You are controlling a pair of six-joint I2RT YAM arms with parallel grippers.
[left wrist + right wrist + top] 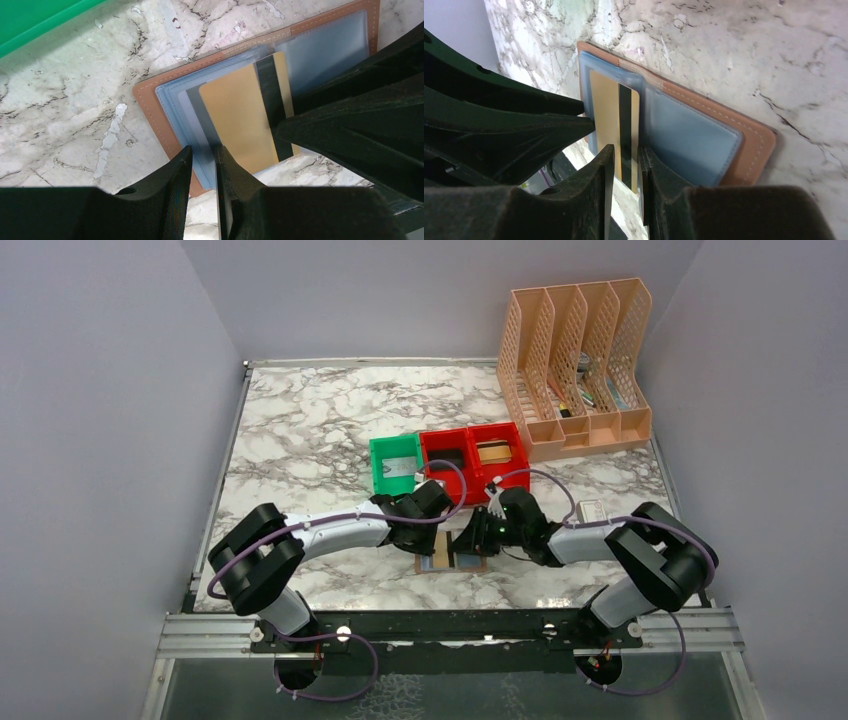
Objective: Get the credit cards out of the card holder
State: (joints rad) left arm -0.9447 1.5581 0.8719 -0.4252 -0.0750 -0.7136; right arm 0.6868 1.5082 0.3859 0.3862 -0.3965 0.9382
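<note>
The card holder [150,107] lies open on the marble, brown outside with a light blue lining; it also shows in the top view [424,564] and the right wrist view [751,142]. A gold credit card [235,115] with a black stripe sticks partly out of a pocket [605,107]. A grey card edge [196,112] shows beside it. My left gripper [202,152] is slightly open, its tips pressing on the blue lining's near edge. My right gripper [625,150] is slightly open, its tips resting on the gold card's striped end. The two grippers nearly touch over the holder [432,538] [470,538].
A green bin [396,464] and two red bins [470,450] stand just behind the holder. A peach file organizer [575,365] is at the back right. A small white box [592,510] sits by the right arm.
</note>
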